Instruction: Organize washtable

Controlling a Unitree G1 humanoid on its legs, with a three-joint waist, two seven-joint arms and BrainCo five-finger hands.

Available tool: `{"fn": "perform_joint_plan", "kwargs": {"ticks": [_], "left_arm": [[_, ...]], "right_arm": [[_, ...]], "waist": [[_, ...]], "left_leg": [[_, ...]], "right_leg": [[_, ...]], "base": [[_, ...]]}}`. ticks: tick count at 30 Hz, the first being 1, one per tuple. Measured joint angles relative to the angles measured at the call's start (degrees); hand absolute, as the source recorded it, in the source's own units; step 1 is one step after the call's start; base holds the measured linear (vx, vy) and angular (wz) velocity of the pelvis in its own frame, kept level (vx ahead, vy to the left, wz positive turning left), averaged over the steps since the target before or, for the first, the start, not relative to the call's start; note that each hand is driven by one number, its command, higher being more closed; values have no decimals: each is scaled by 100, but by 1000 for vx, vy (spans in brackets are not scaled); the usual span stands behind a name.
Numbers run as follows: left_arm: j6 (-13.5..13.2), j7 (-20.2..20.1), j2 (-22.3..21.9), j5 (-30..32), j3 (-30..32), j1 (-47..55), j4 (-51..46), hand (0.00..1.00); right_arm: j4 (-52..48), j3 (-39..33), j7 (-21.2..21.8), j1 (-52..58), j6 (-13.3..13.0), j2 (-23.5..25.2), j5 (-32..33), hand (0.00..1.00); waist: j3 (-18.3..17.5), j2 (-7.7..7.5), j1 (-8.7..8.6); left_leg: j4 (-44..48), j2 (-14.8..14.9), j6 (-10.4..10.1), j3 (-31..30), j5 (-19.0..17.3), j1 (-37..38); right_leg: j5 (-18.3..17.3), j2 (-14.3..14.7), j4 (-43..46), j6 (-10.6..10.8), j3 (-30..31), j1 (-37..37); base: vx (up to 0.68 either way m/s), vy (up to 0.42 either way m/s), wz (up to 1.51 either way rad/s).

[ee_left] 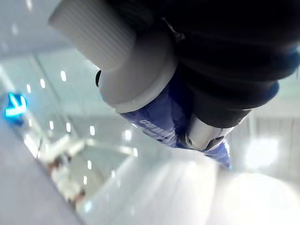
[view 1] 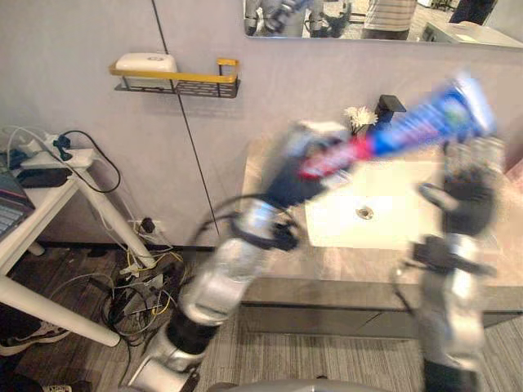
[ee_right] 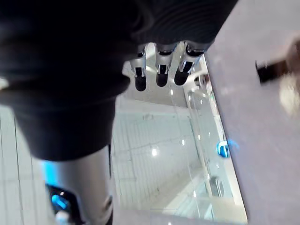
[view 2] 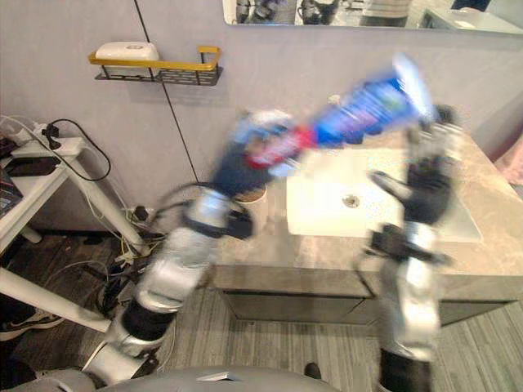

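Left eye view: the left hand [view 1: 315,167] is clutching a blue and red tube [view 1: 409,131] by its lower end, holding it slanted in the air above the white sink [view 1: 384,208] set in the stone table [view 1: 343,265]. The right hand [view 1: 467,192] is hovering near the tube's far end.

Right eye view: a wall shelf [view 2: 155,69] is hanging well left of the sink.

Left wrist view: fingers are curling around the tube beside its white cap [ee_left: 93,33].

Right wrist view: straight fingers [ee_right: 161,70] are grasping nothing.

The tidying seems underway: 1 tube is lifted, and putting it away is yet to come.
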Motion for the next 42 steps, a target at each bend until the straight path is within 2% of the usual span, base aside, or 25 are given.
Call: {"fn": "perform_joint_plan", "kwargs": {"ticks": [1, 4, 7, 12, 15, 20, 29, 36, 42], "left_arm": [[-9, 9, -19, 36, 147, 74, -123, 100], [-12, -221, 12, 169, 37, 73, -103, 100], [-59, -335, 8, 169, -3, 73, -52, 100], [3, -189, -11, 239, 290, 73, 197, 100], [104, -155, -16, 328, 381, 72, 276, 100], [111, -147, -43, 441, 346, 30, 307, 100], [103, -108, -66, 446, -250, -27, 828, 100], [77, -57, -236, 435, -631, -126, 944, 100], [-80, -29, -243, 390, -959, -286, 956, 100]], "right_arm": [[-46, -206, 298, 287, -1, 255, 347, 0], [-51, 41, 582, 225, -24, 418, 627, 0], [-53, 584, 644, 11, -26, 422, 757, 0], [-52, 1080, 862, -138, 118, 424, 806, 0], [-52, 1424, 879, -169, 230, 435, 985, 0], [-52, 1904, 990, -190, 278, 517, 1153, 0], [-48, 2942, 1001, -444, 277, 595, 1883, 0], [-28, 3209, 939, -650, 246, 594, 1949, 0], [149, 3218, 731, -877, 62, 598, 2105, 0]], "waist": [[11, -16, -12], [34, -50, -62], [46, -46, -57], [46, -27, -11], [46, -28, -30], [47, -26, -35], [49, -23, -33], [48, -23, -17], [45, -24, 25]], "left_leg": [[-3, 0, -1, 7, -1, -9], [-15, -1, -21, 39, -17, -2], [-20, -2, -44, 19, -28, -14], [23, -2, -16, -42, 4, -21], [28, -2, -16, -44, 4, -36], [15, -3, -17, -59, 3, -34], [2, -7, -10, -128, 9, -22], [-16, -7, -12, -176, 26, -32], [-143, -16, -28, -281, 124, -15]], "right_leg": [[-9, 0, 3, -6, -2, -16], [-37, -7, 26, -43, -1, -35], [-94, -5, 125, -75, -19, -90], [-95, -6, 125, -75, -89, -82], [-95, -6, 120, -76, -97, -67], [-95, -5, 113, -78, -118, -57], [-109, -8, 113, -100, -204, -21], [-111, -12, 103, -102, -278, 0], [-112, -16, 89, -103, -391, 32]], "base": [[0, 0, 0], [-41, -5, -7], [-30, -7, 4], [12, -2, 7], [38, 6, 0], [7, 1, 0], [-2, -2, 2], [4, -2, 3], [2, -10, 9]]}}
